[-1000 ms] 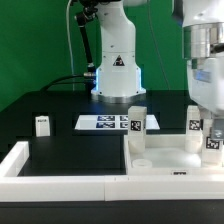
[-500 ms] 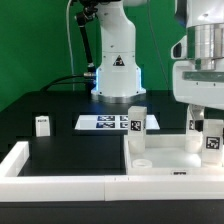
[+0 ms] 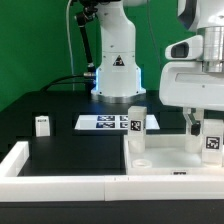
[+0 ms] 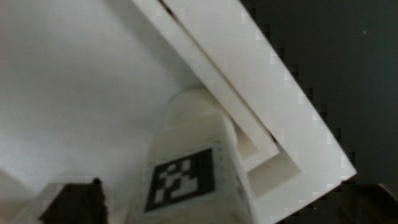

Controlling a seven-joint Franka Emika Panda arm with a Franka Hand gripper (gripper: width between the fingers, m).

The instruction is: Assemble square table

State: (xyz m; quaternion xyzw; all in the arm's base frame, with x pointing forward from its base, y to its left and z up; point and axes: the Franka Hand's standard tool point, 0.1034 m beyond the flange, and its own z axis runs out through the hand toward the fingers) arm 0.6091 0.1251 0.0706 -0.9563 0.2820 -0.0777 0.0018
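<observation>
The white square table top (image 3: 165, 152) lies at the exterior view's right, sockets up. A tagged white leg (image 3: 136, 122) stands in its far left corner. Two more tagged legs stand at its right side, one further back (image 3: 196, 125) and one nearer (image 3: 213, 140). A loose leg (image 3: 42, 125) lies on the black surface at the left. My gripper (image 3: 200, 122) is down around the upper part of the nearer right leg. In the wrist view a tagged leg (image 4: 187, 165) stands on the top's rim (image 4: 214, 60) between my fingers (image 4: 71, 200), which stand apart from it. The gripper (image 4: 222, 208) looks open.
The marker board (image 3: 105, 122) lies in the middle, in front of the arm's base (image 3: 117, 70). Long white wall bars edge the front (image 3: 70, 186) and the left (image 3: 14, 160) of the black surface.
My gripper has turned at the nearer right leg, staying at about the same height. The legs and the top have stayed in place.
</observation>
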